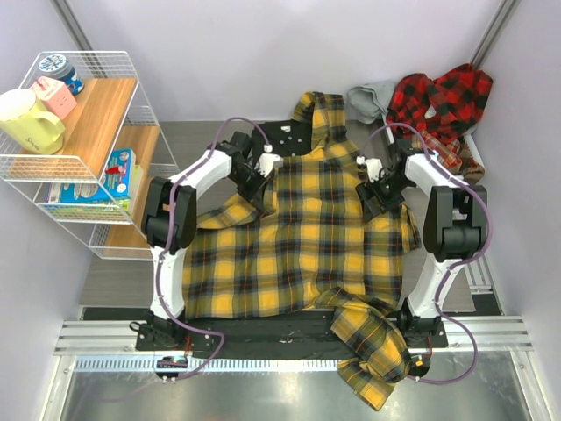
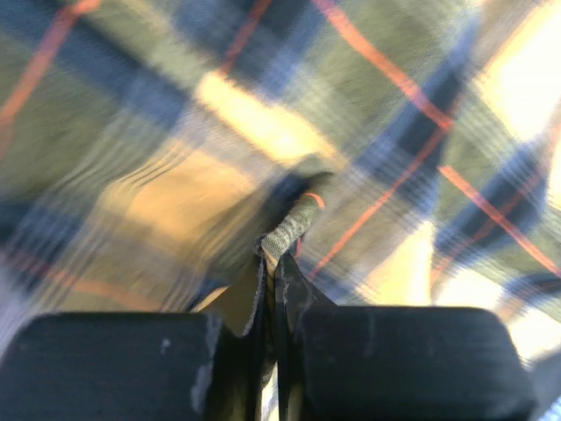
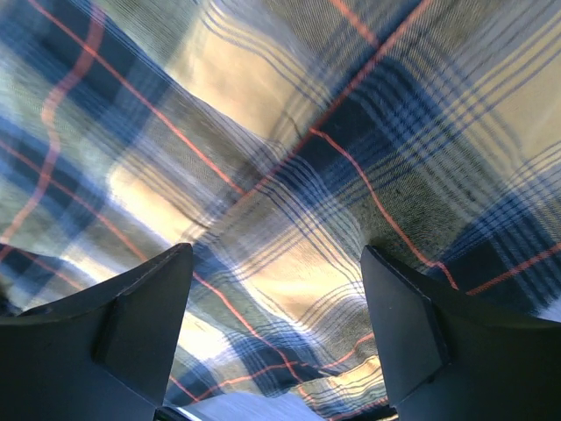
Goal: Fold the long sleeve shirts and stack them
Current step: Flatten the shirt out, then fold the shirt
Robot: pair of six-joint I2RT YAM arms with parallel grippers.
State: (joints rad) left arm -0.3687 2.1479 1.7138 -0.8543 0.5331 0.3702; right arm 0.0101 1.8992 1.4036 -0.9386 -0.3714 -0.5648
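Note:
A yellow-and-black plaid flannel shirt (image 1: pixel 298 237) lies spread across the middle of the table, collar toward the right; one sleeve (image 1: pixel 377 360) hangs over the near edge at the right. My left gripper (image 1: pixel 259 186) sits at the shirt's upper left edge and is shut on a fold of the plaid cloth (image 2: pixel 298 224). My right gripper (image 1: pixel 372 195) is open just above the shirt's upper right part, with plaid cloth (image 3: pixel 280 228) filling the gap between its fingers (image 3: pixel 145 303). A red-and-black plaid shirt (image 1: pixel 443 101) lies crumpled at the back right.
A grey garment (image 1: pixel 370 98) lies beside the red plaid shirt. A white wire shelf (image 1: pixel 88 149) at the left holds a yellow jug (image 1: pixel 31 121), a pink box and packets. A metal rail (image 1: pixel 289 338) runs along the near edge.

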